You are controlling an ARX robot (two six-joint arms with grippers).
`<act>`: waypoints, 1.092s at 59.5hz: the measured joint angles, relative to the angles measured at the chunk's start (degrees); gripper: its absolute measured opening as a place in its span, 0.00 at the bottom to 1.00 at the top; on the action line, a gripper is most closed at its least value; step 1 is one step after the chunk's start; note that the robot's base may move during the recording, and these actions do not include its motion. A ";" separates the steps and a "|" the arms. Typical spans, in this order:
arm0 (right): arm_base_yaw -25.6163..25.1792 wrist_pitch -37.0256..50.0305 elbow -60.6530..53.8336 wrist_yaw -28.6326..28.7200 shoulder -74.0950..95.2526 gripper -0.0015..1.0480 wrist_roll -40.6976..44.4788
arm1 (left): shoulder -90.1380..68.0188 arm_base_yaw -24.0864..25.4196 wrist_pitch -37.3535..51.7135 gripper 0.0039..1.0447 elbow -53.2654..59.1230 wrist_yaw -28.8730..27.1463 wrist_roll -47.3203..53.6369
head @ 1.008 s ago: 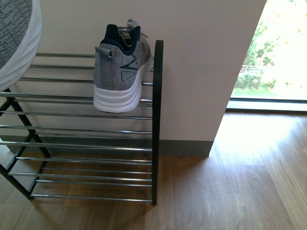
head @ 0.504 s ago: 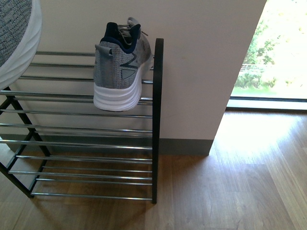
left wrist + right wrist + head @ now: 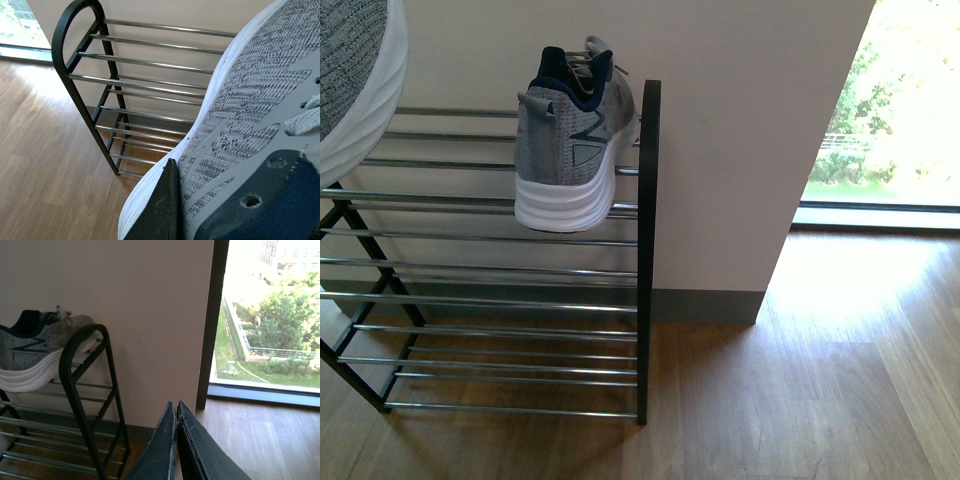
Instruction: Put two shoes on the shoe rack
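Wood floor (image 3: 800, 380), rack (image 3: 647, 250): nothing moved over the last half-second. One shoe (image 3: 570, 150) sits on the top shelf. Left gripper (image 3: 172, 192) still clamps second shoe (image 3: 355, 80) aloft at the rack's left end. Right gripper (image 3: 176, 412) closed, empty. Second placement pending.

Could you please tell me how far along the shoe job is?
Done: the first shoe sits on the shoe rack's top shelf. In hand: the left gripper holds the second shoe, not yet on the rack. Left: setting it on a shelf. The right gripper is empty.
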State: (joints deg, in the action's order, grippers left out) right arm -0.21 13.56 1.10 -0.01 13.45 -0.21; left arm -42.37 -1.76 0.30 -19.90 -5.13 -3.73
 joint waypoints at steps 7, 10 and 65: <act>0.00 -1.95 0.00 0.00 -1.95 0.01 0.02 | 0.00 0.00 0.00 0.01 0.00 0.00 0.00; 0.00 -2.93 0.00 -0.02 -2.86 0.01 0.00 | 0.00 0.00 0.00 0.01 0.00 0.00 0.00; 0.09 -13.42 0.02 -0.02 -13.07 0.59 0.04 | 0.00 -0.35 1.11 0.01 0.31 -1.60 -0.79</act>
State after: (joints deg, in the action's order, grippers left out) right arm -0.12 0.14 1.13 -0.03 0.38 -0.16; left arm -42.37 -2.11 1.41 -19.59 -6.72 -4.51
